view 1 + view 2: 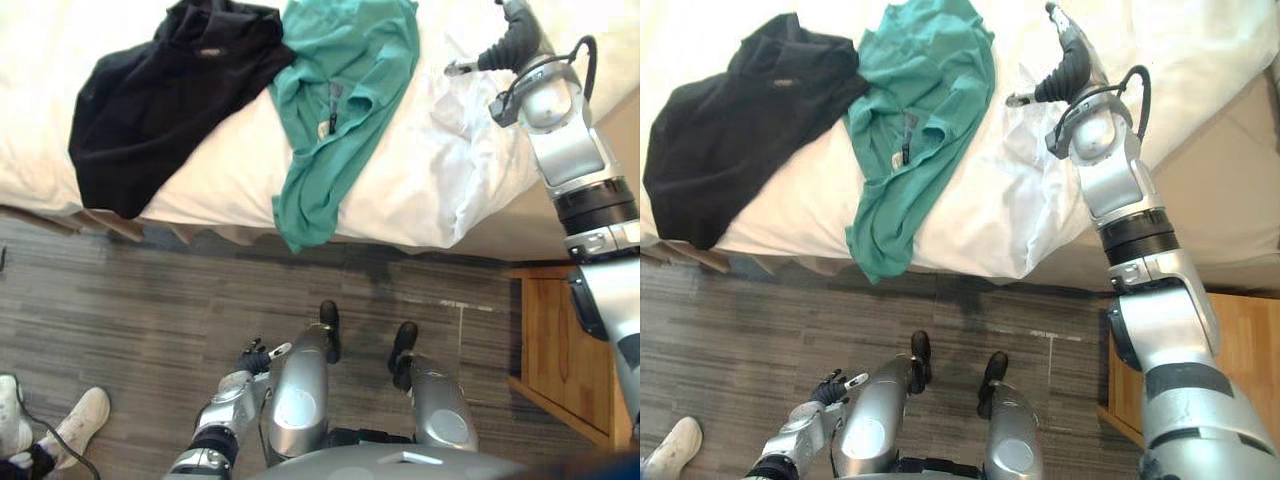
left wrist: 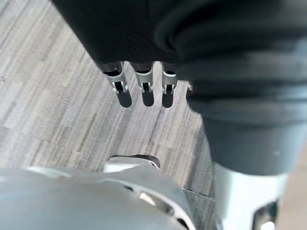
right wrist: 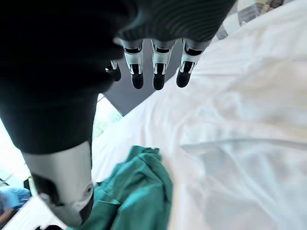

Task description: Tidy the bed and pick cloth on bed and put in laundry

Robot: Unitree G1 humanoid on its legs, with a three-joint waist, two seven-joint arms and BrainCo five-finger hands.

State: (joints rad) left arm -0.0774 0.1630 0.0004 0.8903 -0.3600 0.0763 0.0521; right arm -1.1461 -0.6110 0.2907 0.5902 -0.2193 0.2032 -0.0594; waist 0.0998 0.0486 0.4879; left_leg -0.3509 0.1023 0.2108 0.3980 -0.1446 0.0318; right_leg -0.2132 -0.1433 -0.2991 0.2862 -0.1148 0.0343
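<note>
On the white bed sheet lie two garments. A black garment is spread at the left, one corner drooping over the bed's near edge. Beside it a teal shirt hangs partly over the same edge. My right hand hovers over the rumpled sheet to the right of the teal shirt, open, its fingers straight and holding nothing. My left hand hangs low at my side over the floor, open, with its fingers relaxed and nothing in them.
Grey wood-plank floor runs along the bed's near edge. A wooden nightstand stands at the right, close under my right arm. A person's white shoe is at the lower left.
</note>
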